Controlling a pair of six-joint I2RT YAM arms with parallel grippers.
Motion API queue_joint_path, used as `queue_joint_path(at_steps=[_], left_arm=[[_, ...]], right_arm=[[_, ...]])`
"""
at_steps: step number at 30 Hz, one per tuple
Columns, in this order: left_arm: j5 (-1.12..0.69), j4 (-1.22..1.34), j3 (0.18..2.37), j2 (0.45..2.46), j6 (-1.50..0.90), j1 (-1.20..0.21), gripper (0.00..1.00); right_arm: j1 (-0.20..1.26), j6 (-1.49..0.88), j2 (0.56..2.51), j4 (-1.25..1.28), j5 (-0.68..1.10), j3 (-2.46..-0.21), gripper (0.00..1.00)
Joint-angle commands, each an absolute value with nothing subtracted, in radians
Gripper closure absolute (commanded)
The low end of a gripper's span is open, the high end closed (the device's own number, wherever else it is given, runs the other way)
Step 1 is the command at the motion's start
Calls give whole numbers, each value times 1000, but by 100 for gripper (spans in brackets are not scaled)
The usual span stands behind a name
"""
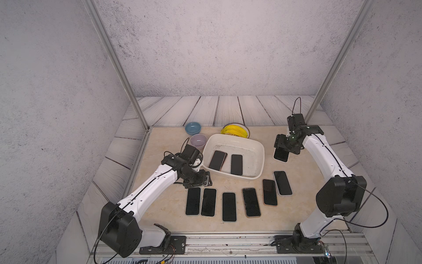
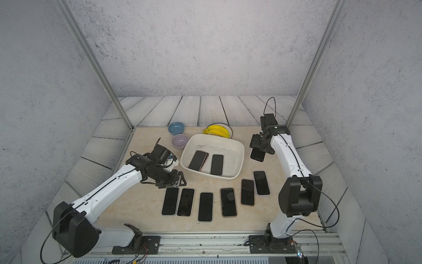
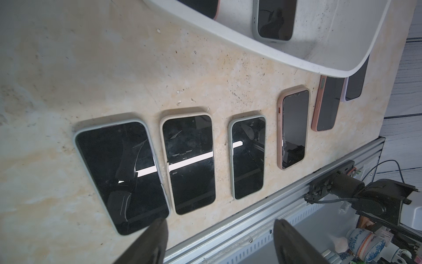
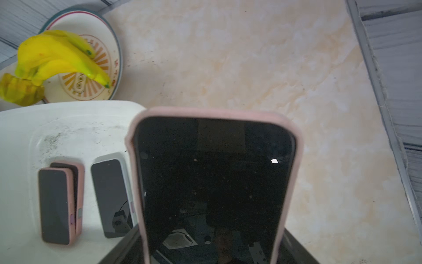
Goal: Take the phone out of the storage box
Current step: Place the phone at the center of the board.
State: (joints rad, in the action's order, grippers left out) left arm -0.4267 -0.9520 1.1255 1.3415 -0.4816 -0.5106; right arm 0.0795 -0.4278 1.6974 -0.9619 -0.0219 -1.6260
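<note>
The right gripper (image 1: 284, 146) clamps a pink-cased phone (image 4: 214, 182) across its width by one end. The phone is outside the storage box (image 1: 257, 146), beside its right wall and over bare table (image 1: 301, 205). Its free end points down and away from the wrist, so its long axis stands steeply. I cannot tell whether that end touches the surface. The coming move looks like a set-down, which turns on what lies beneath: open tabletop on the right side, with the box wall near on the inner side and the row of phones (image 1: 229, 206) well apart toward the near edge (its last member (image 1: 282, 182) is the closest). There is room to lay the phone flat, provided it swings away from the box and not onto that neighbour. The left gripper (image 1: 201, 180) hangs empty with its jaws apart, just outside the box's near left corner and above the row's left end. Inside the box lie a stacked pair (image 1: 217, 160) and a grey-cased phone (image 1: 236, 164), both lengthwise from far to near. The left arm is nearer the pair.
</note>
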Motion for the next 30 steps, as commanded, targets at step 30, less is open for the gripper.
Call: queue_joint_path(at_steps=[30], left_arm=[[-394, -1024, 1169, 1334, -477, -492, 21]], right_arm=[[4, -292, 2329, -996, 8, -1946, 34]])
